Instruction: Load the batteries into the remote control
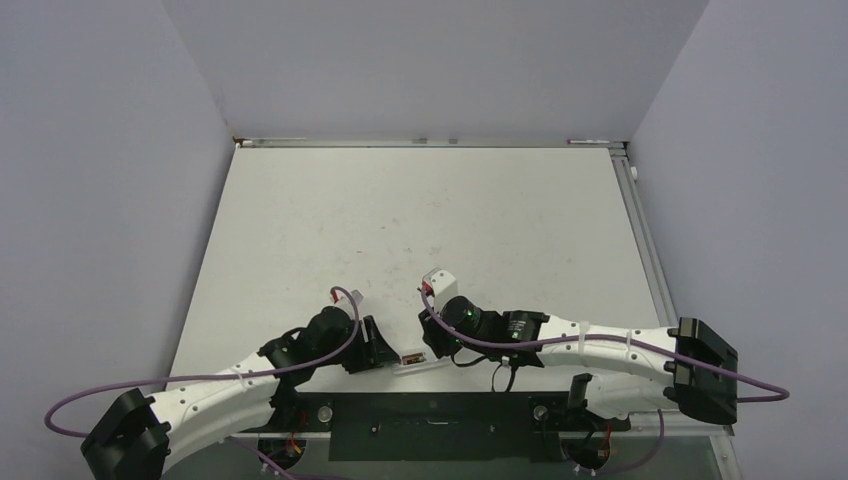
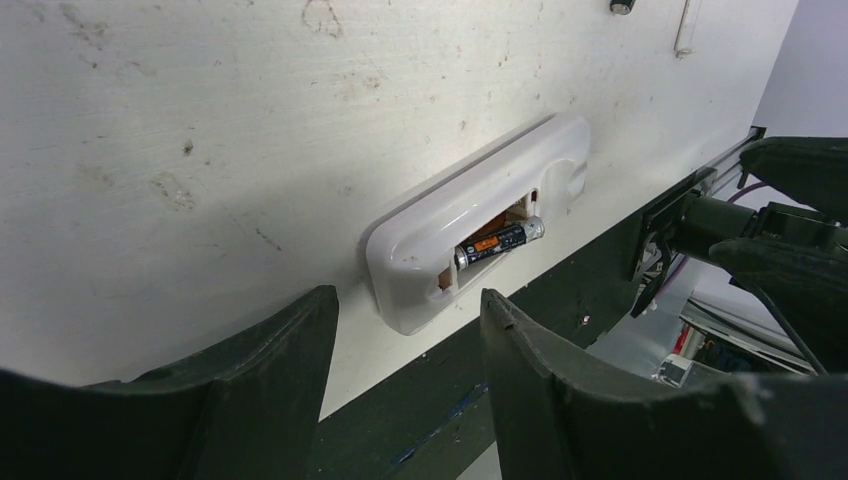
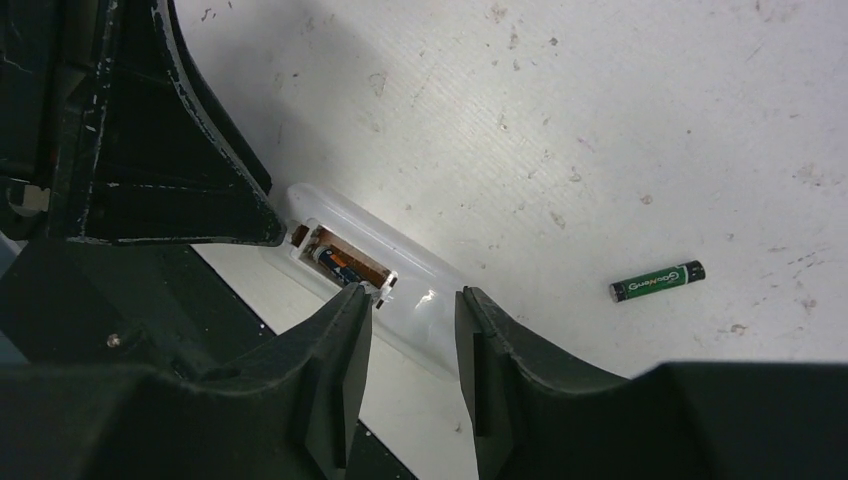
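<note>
Left wrist: battery (image 2: 498,242) in remote (image 2: 450,215); left end effector (image 2: 408,300) spread; right end effector (image 3: 413,297) unclear.

Soft, even light comes from above. The table (image 1: 420,210) looks bright white and shadows are pale. A small shiny glare spot sits on the remote (image 3: 425,275), just ahead of the right gripper (image 3: 415,300). The fingers (image 2: 250,400) of the left gripper (image 2: 408,300), close to their camera, look dark and a bit blurry.
</note>
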Tool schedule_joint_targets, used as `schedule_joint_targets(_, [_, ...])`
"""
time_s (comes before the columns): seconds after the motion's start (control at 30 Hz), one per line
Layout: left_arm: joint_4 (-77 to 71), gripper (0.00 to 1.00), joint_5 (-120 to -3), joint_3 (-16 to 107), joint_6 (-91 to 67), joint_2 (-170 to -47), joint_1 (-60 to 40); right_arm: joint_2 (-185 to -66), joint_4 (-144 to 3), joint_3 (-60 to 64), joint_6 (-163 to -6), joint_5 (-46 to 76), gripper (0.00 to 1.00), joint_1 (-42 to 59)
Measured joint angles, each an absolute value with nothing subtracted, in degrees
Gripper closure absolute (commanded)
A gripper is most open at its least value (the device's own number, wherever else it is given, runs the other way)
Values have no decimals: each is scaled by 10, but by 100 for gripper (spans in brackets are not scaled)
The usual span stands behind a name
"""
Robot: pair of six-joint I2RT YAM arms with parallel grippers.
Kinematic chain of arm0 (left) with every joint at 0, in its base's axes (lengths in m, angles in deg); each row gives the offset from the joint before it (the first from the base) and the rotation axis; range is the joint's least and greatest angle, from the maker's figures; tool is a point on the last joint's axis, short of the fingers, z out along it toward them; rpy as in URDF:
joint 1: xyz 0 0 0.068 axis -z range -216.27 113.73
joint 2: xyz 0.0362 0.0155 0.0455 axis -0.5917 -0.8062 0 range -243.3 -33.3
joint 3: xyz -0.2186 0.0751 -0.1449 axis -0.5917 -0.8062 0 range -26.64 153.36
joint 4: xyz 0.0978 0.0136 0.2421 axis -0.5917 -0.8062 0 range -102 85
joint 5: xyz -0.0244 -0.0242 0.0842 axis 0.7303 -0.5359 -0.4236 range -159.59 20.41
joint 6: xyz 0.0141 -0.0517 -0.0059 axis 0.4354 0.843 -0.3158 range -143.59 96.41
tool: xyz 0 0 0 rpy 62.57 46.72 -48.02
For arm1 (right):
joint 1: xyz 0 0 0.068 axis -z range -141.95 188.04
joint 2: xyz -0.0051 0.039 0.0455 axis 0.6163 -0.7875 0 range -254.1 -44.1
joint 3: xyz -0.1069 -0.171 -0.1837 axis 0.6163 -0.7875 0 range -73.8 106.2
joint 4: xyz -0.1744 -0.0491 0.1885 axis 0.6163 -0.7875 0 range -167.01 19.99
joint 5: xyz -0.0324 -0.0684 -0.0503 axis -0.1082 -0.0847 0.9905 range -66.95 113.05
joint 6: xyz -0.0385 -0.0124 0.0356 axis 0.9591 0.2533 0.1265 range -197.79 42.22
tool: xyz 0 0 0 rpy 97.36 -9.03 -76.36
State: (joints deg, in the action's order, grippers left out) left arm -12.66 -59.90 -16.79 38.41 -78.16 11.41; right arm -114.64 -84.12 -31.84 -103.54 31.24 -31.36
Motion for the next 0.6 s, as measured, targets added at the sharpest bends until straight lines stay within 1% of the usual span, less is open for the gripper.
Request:
schedule_joint_targets(0.23, [-118,54,-600,-173,394,-785,122,-1136,-829,-336,-1102,279,70,-299])
schedule_joint_targets(0.6, [-101,62,-600,-176,400,-801,124,-1221,-852,-314,-1161,277,72,-323])
